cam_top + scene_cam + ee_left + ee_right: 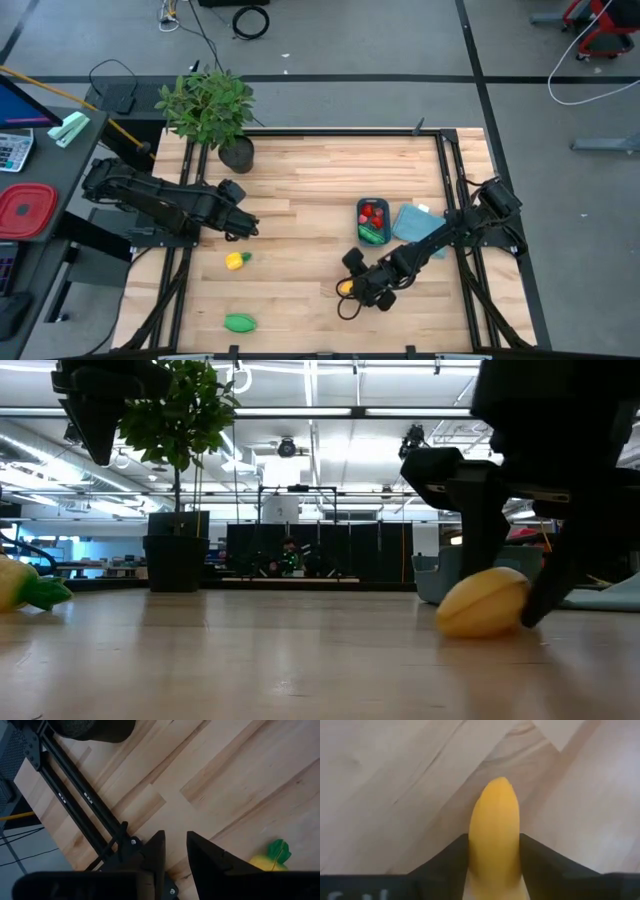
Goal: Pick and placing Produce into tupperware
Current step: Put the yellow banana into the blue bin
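Pale wooden tabletop [300, 180] carries the dark-blue tupperware [373, 222], already holding red and green produce. Near the front edge, the right gripper [347, 288] has its fingers pressed against both sides of the yellow banana [494, 835], which lies on the wood. The left gripper [250, 227] hovers slightly open and empty near the yellow piece with green stem [236, 261]; a green oblong piece [239, 322] lies apart

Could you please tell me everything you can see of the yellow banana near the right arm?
The banana is a smooth, plain yellow toy, plastic by its look, with a rounded tip. It lies on the wooden table, in front of the blue tub. The right pincer is down around it, one dark finger on each side, both touching its flanks; its tip sticks out beyond them. It has not been lifted.
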